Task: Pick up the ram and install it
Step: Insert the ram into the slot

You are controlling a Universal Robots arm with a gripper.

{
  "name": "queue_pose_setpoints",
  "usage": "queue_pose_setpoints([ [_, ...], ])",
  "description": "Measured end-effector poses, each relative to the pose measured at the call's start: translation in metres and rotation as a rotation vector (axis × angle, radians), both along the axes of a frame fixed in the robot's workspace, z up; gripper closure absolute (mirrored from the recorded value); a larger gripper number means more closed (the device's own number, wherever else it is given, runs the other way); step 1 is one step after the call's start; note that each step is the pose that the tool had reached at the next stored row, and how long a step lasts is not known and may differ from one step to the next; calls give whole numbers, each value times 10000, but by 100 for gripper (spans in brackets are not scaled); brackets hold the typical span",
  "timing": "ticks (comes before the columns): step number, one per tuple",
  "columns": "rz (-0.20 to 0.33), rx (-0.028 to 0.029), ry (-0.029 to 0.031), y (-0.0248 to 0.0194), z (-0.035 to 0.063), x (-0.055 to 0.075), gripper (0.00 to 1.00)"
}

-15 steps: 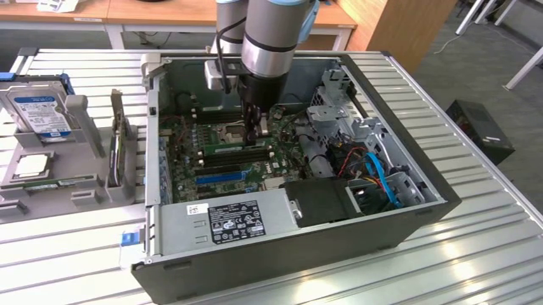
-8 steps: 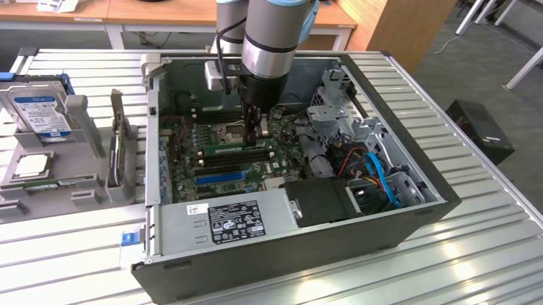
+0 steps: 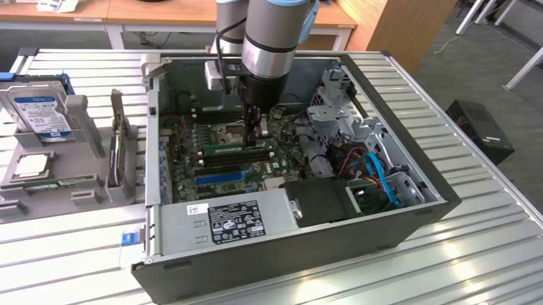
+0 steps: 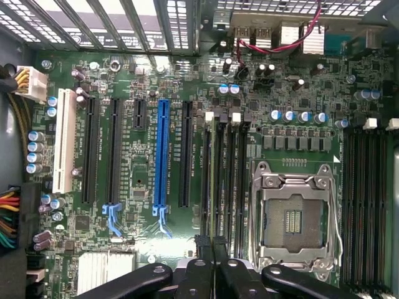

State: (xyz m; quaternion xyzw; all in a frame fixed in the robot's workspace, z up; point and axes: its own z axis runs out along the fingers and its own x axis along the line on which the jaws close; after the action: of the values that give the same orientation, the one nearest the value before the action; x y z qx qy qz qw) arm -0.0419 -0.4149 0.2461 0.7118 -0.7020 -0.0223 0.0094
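Observation:
The ram (image 3: 233,150) is a thin green stick standing on edge in the first of the long black memory slots (image 3: 233,162) on the motherboard, inside the open computer case (image 3: 407,171). My gripper (image 3: 256,141) comes straight down onto the stick nearer one end, its fingers shut on the top edge. In the wrist view the ram (image 4: 216,180) shows edge-on, running along the slot beside the CPU socket (image 4: 293,218) and ending between the black fingers of the gripper (image 4: 213,268).
A blue expansion slot (image 4: 162,156) and black slots lie beside the memory slots. The power supply (image 3: 241,219), drive cage (image 3: 339,121) and blue and red cables (image 3: 378,175) crowd the case. Outside, at the exterior view's left, a rack holds a hard drive (image 3: 38,111).

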Motion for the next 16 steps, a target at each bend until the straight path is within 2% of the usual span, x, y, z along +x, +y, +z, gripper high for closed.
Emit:
queue_pose_setpoints([
  [10, -167, 0, 0, 0, -3, 0, 88],
  [16, -166, 5, -37, 0, -56, -2, 88],
])
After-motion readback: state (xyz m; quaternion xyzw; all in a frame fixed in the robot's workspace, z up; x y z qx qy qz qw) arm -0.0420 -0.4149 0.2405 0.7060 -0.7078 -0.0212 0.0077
